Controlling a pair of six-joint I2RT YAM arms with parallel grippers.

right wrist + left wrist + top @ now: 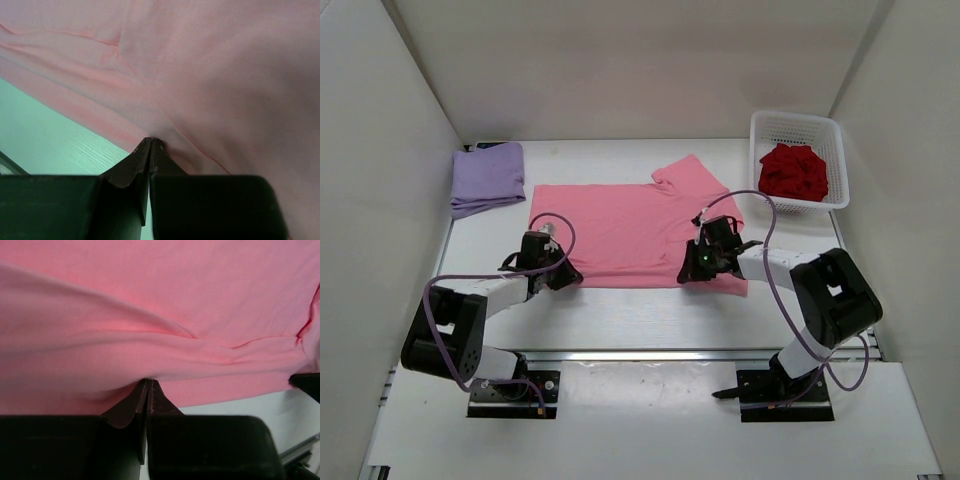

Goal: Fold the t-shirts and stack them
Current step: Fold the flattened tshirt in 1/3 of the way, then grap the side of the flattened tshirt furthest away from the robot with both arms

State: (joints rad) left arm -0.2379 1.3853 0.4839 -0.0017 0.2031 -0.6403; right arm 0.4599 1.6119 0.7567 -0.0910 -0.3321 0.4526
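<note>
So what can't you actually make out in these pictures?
Top view: the dark red shirt sits bunched in the basket; its own folds hide its shape.
Top view: the lavender shirt is folded, so its lower layers are hidden.
Wrist views: the left pincer and right pincer are shut on the pink shirt; their pads hide how much cloth is pinched, and the frame edges cut off the rest of the shirt.

Three t-shirts — one basket
</note>
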